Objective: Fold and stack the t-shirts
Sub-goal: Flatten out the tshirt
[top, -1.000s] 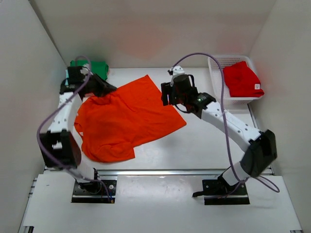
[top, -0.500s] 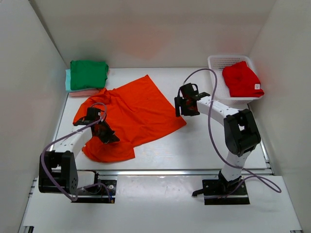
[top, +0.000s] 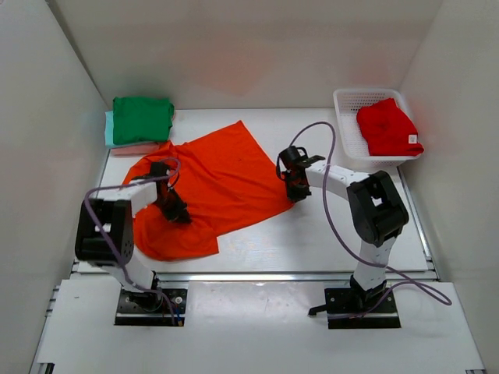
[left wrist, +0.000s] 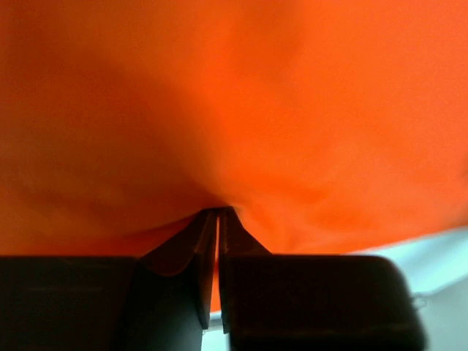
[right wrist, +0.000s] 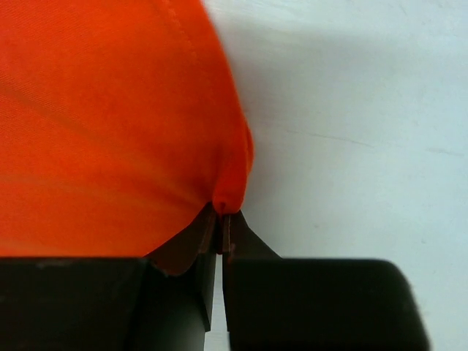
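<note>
left pincer [left wrist: 218, 216]: squeezed onto orange t-shirt [top: 226, 175] | right pincer [right wrist: 221, 218]: squeezed onto its thin edge | risk: you tug hard, edge slips out, fold goes crooked

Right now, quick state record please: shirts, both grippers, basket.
laid out: orange t-shirt, spread on the table, near-left part rumpled
left gripper: shut on the orange t-shirt, left part
right gripper: shut on the orange t-shirt's right corner edge
folded: dark green t-shirt, back left
basket: white mesh basket, back right, holds red t-shirt
</note>
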`<control>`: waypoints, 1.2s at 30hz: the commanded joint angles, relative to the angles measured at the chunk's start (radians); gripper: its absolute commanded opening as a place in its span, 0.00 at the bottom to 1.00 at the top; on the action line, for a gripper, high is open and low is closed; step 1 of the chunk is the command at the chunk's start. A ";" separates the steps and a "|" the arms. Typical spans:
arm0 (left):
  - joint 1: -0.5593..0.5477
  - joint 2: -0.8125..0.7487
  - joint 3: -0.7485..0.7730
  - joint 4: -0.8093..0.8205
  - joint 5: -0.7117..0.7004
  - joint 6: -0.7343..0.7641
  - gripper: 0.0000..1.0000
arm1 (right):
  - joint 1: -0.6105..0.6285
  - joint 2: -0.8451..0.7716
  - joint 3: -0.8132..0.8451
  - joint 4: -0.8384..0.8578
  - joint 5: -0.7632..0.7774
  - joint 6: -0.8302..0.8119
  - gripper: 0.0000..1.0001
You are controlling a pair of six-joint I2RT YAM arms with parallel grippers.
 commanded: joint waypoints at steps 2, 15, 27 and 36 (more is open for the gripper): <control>-0.054 0.185 0.215 0.006 -0.086 0.059 0.09 | -0.091 -0.067 -0.103 -0.155 0.061 0.102 0.00; -0.174 0.837 1.439 -0.427 -0.041 0.228 0.00 | -0.174 -0.342 -0.335 -0.143 -0.002 0.285 0.00; -0.089 0.130 0.216 -0.227 -0.055 0.353 0.00 | -0.218 -0.317 -0.228 -0.165 0.061 0.210 0.00; -0.087 -0.114 0.081 0.051 0.102 0.076 0.45 | -0.224 -0.333 -0.218 -0.139 0.052 0.185 0.00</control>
